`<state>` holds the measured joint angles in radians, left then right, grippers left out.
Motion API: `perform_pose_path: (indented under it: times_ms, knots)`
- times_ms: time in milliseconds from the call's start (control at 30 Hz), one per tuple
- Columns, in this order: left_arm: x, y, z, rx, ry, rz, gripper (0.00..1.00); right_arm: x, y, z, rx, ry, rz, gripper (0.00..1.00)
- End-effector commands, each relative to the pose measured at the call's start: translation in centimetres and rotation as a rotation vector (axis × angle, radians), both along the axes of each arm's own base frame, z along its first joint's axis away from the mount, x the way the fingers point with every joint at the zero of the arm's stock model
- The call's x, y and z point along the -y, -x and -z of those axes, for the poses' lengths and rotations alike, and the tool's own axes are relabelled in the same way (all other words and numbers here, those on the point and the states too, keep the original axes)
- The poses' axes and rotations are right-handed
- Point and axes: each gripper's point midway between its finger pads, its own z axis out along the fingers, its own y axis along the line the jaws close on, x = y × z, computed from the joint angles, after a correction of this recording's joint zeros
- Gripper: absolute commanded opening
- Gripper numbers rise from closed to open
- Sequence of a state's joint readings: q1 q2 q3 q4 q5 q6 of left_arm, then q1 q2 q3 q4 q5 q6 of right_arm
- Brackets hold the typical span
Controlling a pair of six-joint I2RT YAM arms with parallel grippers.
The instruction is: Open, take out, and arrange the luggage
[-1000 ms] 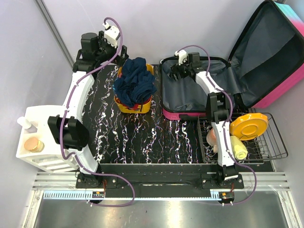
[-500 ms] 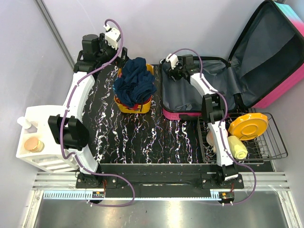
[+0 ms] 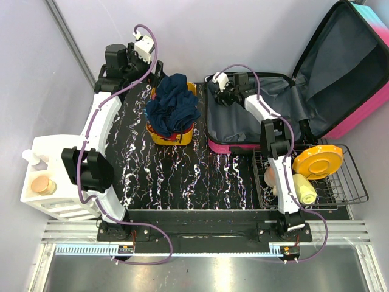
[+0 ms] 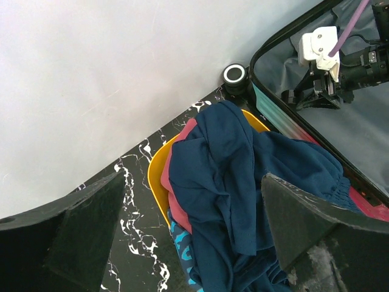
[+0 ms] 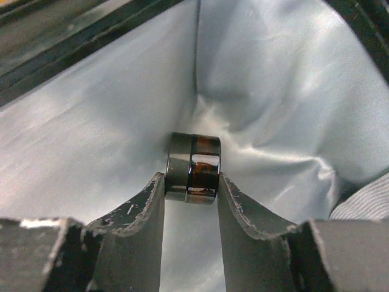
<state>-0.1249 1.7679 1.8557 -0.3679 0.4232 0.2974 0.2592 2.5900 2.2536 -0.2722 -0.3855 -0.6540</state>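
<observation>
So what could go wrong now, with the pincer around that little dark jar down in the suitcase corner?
Two things, I'd guess. The right pincer holds the small dark jar only at its very fingertips, so it might slip out once lifted. And the jar sits deep in a folded corner of the luggage, against its soft grey lining, so the pincer could snag that fabric and drag it along.
</observation>
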Motion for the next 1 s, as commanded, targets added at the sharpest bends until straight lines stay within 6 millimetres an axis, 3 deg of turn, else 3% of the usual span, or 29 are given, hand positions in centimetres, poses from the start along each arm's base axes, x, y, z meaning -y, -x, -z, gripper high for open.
perform_pose_path:
  times_ms: [0,200,367,533,633,667,733,767,867,900,967]
  knots:
    - [0.5,1.2,-3.9,0.092,0.028,0.046,0.99,-0.9,1.1,-8.9,0.107,-0.084,-0.011,0.00]
    - [0.8,1.7,-4.0,0.099,0.023,0.073,0.99,-0.5,2.7,-14.0,0.128,-0.186,0.044,0.00]
    - [1.2,2.1,-4.1,0.116,0.032,0.101,0.99,0.3,3.9,-16.0,0.066,-0.308,0.119,0.00]
    - [3.8,4.5,-4.7,0.145,0.094,0.283,0.99,1.0,5.6,-19.6,0.000,-0.466,0.177,0.00]
    - [5.1,5.6,-4.0,0.146,0.111,0.371,0.99,0.8,7.2,-22.5,-0.052,-0.586,0.182,0.00]
    - [5.5,5.8,-3.9,0.149,0.115,0.391,0.99,0.6,8.2,-24.5,-0.059,-0.633,0.161,0.00]
    - [6.5,6.8,-3.8,0.166,0.120,0.470,0.99,0.3,9.4,-25.2,-0.114,-0.703,0.162,0.00]
    - [6.8,7.0,-3.6,0.174,0.119,0.492,0.99,-0.2,10.6,-26.5,-0.126,-0.731,0.120,0.00]
    - [8.8,7.8,-2.6,0.211,0.077,0.562,0.99,-1.2,13.2,-27.3,-0.235,-0.818,0.073,0.00]
    - [9.3,7.9,-1.9,0.216,0.059,0.572,0.99,-1.5,14.0,-26.6,-0.295,-0.847,0.070,0.00]
    - [11.1,8.4,-1.7,0.291,0.001,0.622,0.99,-2.1,15.4,-27.8,-0.307,-0.884,0.005,0.00]
